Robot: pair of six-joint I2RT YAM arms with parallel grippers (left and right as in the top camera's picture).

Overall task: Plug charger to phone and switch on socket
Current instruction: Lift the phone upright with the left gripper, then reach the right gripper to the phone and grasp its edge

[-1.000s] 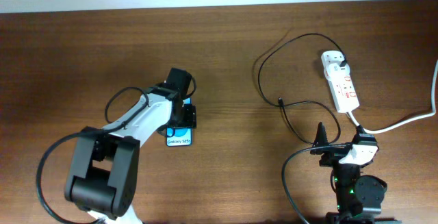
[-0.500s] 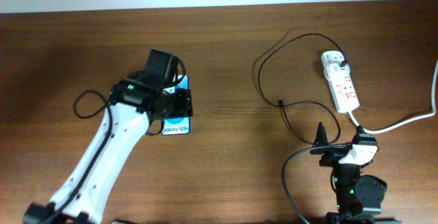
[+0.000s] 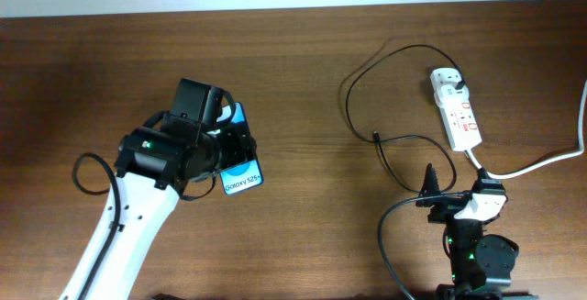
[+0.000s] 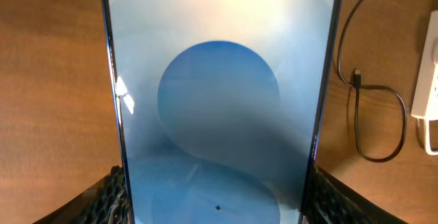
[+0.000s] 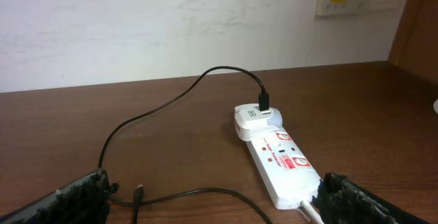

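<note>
My left gripper is shut on the phone, a blue-screened slab reading "Galaxy S25+", and holds it tilted at the table's left-middle. In the left wrist view the phone fills the frame between both fingers. The charger's black cable loops across the right half, with its connector tip lying free on the wood and its white adapter plugged into the socket, a white power strip. My right gripper is open and empty near the strip and the tip.
The strip's thick white cord runs off the right edge. A white wall rises behind the table's far edge. The cable tip and the strip show far to the right of the phone in the left wrist view.
My left arm has raised and turned its wrist with the phone in it; the phone now looks raised and tilted. The right arm, cable and strip have not moved.
</note>
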